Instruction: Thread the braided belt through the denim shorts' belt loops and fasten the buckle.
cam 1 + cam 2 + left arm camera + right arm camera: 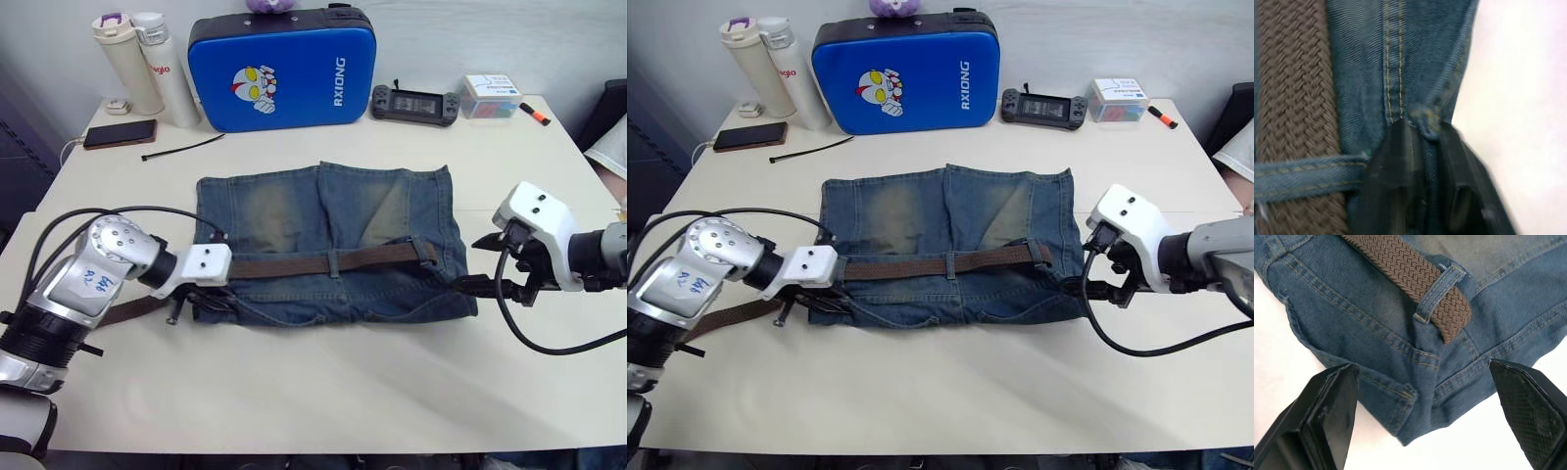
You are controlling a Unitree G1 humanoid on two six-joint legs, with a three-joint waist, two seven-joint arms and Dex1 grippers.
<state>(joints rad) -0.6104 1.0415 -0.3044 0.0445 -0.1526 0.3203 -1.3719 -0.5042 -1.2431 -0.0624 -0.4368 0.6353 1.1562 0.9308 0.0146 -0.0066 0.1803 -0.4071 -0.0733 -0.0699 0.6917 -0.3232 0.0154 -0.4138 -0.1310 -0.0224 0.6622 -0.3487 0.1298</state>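
The faded denim shorts [323, 235] lie flat in the middle of the table. The brown braided belt [323, 262] runs across their waistband under belt loops [334, 262]. Its plain tip [1449, 323] sticks out just past the loop [1439, 290] near the right edge. The other end of the strap [127, 310] trails off to the left under my left arm, and I cannot make out the buckle. My left gripper [204, 294] is just opening at the shorts' left edge, its fingers [1400, 171] letting go of a denim seam. My right gripper [480, 262] stands open at the right edge, empty.
At the back stand a blue case [279, 69], two bottles [127, 64], a phone [120, 133], a black cable tie [181, 148], a game console [413, 104], a small box [492, 96] and an orange marker [535, 114]. Bare table [343, 382] lies in front.
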